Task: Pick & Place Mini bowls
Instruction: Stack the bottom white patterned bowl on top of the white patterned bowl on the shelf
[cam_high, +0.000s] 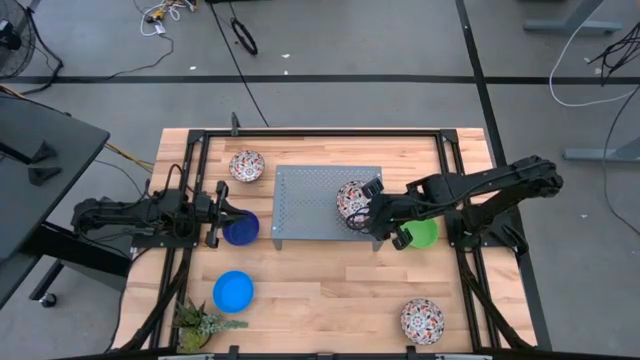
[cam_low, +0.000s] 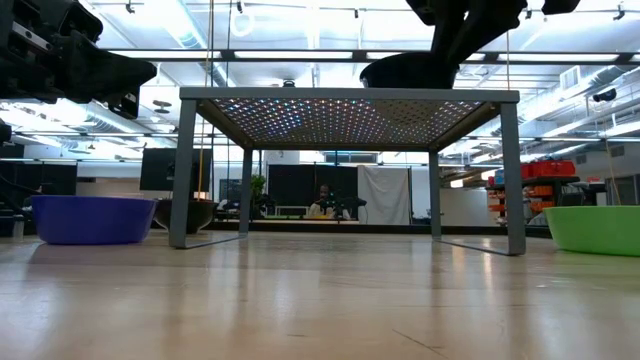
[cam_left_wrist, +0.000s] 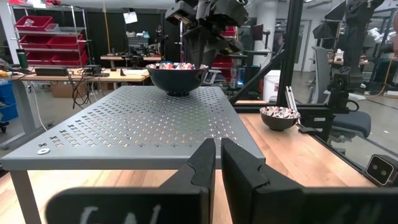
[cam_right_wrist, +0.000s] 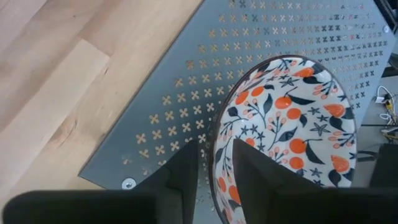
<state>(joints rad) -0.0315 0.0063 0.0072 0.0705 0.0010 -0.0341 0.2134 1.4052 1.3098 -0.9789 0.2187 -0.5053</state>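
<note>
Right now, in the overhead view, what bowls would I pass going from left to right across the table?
Bright blue bowl → dark blue bowl and floral bowl at the far edge, nearly level → floral bowl on the grey perforated tray → green bowl and floral bowl at the near edge, nearly level.

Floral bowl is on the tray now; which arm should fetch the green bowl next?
Probably the right. The right gripper straddles the rim of the floral bowl on the tray, with the green bowl beside that arm. The left gripper waits across the tray at the dark blue bowl.
</note>
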